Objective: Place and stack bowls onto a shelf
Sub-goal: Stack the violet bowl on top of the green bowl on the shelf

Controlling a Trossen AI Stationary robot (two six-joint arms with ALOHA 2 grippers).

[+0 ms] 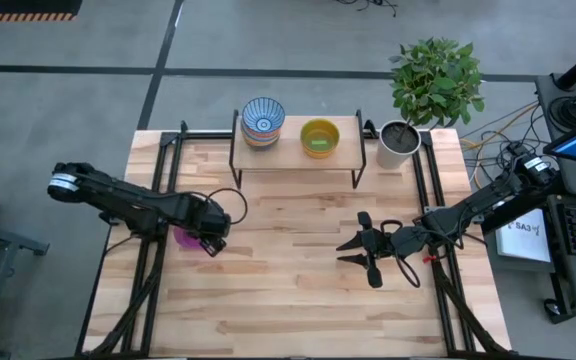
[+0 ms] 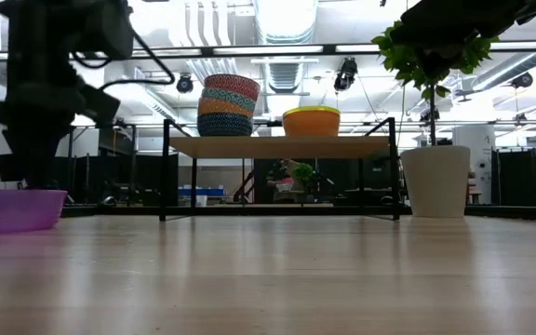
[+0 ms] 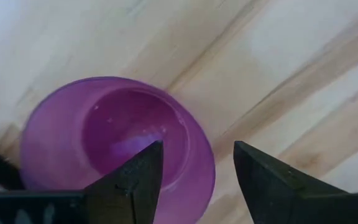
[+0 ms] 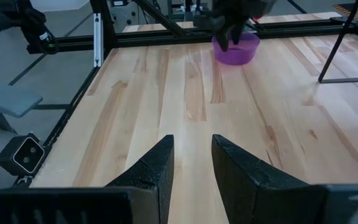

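At nine o'clock on the bench [image 1: 298, 260], our left hand [image 3: 194, 180] stands apart, straddling the purple bowl's [image 3: 114, 134] rim. We should close squarely on that rim, then lift straight before heading to the shelf [image 1: 293, 152].

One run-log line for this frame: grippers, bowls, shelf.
left gripper: open astride purple bowl rim, bowl on table | right gripper: open, empty | shelf: stacked bowls, yellow bowl
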